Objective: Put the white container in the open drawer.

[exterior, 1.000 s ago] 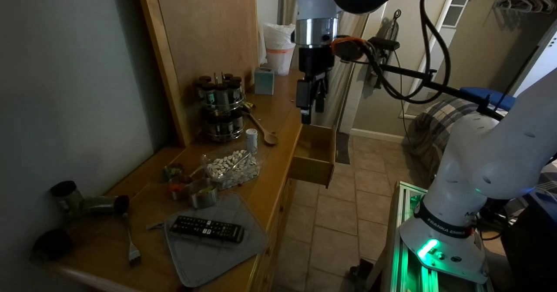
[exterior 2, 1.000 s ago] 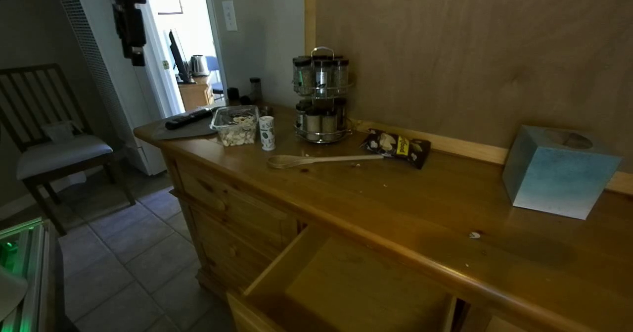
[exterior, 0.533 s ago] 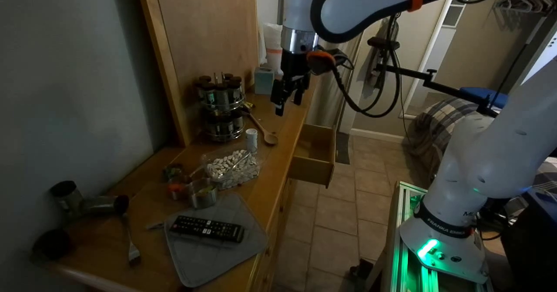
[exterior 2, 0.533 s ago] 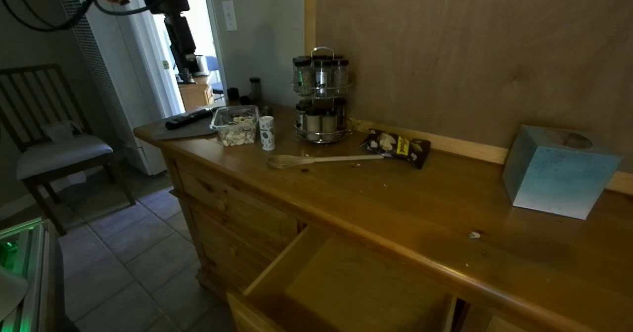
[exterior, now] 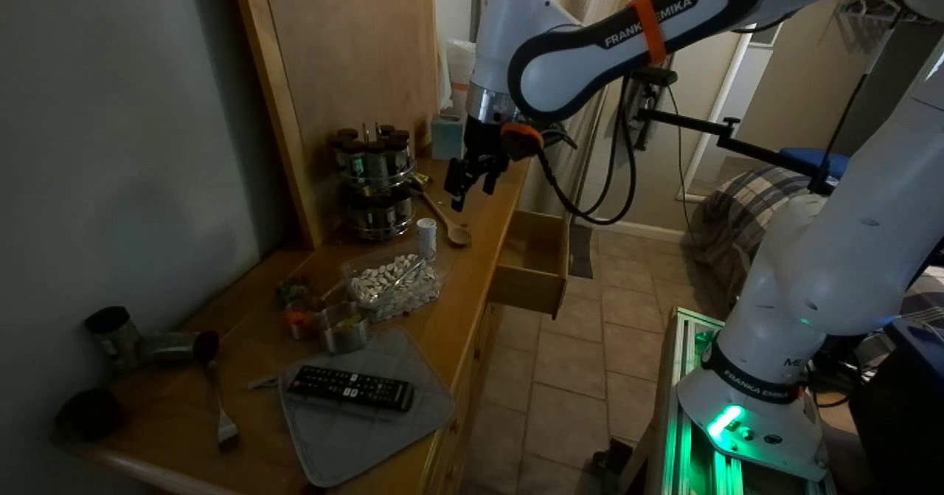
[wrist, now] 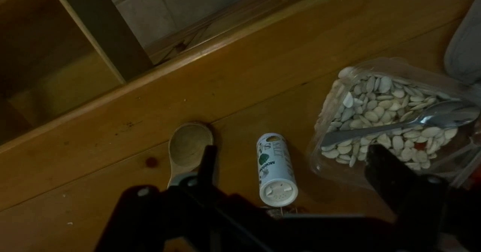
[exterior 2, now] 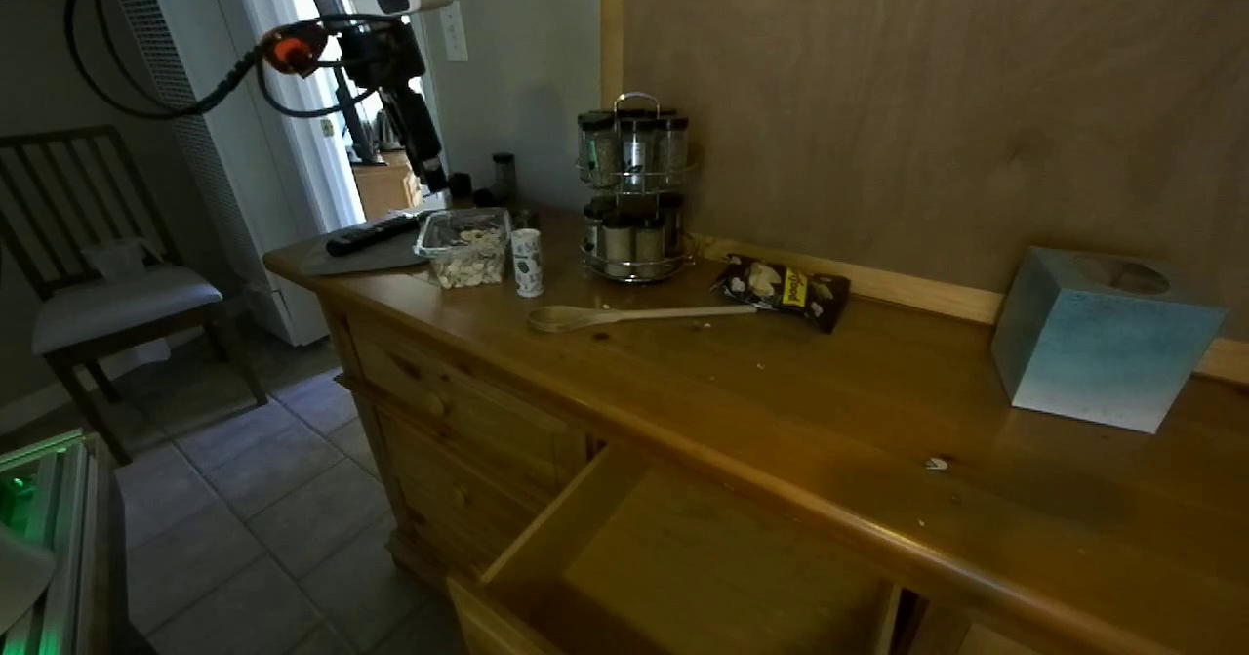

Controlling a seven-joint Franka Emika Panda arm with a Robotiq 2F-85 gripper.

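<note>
The white container is a small white cylinder with printed labels, standing upright on the wooden counter. It shows in both exterior views (exterior: 427, 238) (exterior 2: 527, 263) and between the fingers in the wrist view (wrist: 277, 162). My gripper (exterior: 473, 195) is open and empty, above the counter and apart from the container; it also shows in an exterior view (exterior 2: 432, 175) and in the wrist view (wrist: 293, 152). The open drawer is pulled out from the counter's front, in both exterior views (exterior: 525, 290) (exterior 2: 722, 567) and at the upper left of the wrist view (wrist: 94, 43).
A clear tub of white seeds with a spoon (wrist: 391, 109) stands close beside the container. A wooden spoon (wrist: 189, 145) lies on its other side. A spice rack (exterior 2: 636, 186), a dark snack bag (exterior 2: 785, 289) and a blue tissue box (exterior 2: 1103, 343) are on the counter.
The arm has swung from beyond the counter's front edge to over the counter, toward the white container. The gripper has tilted and, in the last half second, come lower. The objects have not moved.
</note>
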